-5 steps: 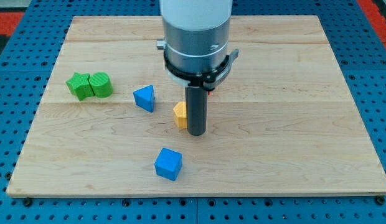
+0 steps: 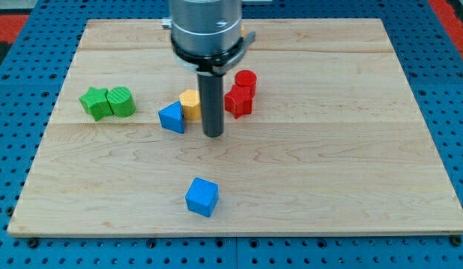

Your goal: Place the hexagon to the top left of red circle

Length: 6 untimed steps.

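Observation:
The yellow hexagon point(image 2: 190, 103) lies near the board's middle, touching the blue triangle point(image 2: 172, 118) on its left. My tip point(image 2: 213, 135) rests on the board just right of and slightly below the hexagon, close against it. The red circle point(image 2: 246, 80) lies to the upper right of the tip, with a red star-like block point(image 2: 237, 101) right below it. The hexagon is to the lower left of the red circle.
A green star point(image 2: 93, 102) and a green round block point(image 2: 122, 101) sit together at the view's left. A blue cube point(image 2: 202, 196) lies near the bottom middle. The wooden board point(image 2: 351, 172) ends in a blue pegboard surround.
My tip moved up and to the left, pushing the yellow hexagon up-left until it met the blue triangle. The arm no longer hides the two red blocks.

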Available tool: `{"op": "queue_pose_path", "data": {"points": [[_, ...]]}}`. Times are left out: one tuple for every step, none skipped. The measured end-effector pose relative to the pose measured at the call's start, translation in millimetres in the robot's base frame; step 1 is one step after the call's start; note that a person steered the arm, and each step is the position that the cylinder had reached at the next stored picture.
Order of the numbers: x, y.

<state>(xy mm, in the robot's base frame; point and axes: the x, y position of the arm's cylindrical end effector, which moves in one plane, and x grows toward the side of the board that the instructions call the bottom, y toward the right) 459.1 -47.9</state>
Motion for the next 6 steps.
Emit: {"op": "queue_pose_path", "data": {"points": [[-11.4, -42.6], [-60.6, -34.3], [-25.9, -26.3], [-8.2, -6.7], [-65.3, -21.0], [-113.1, -21.1]]}}
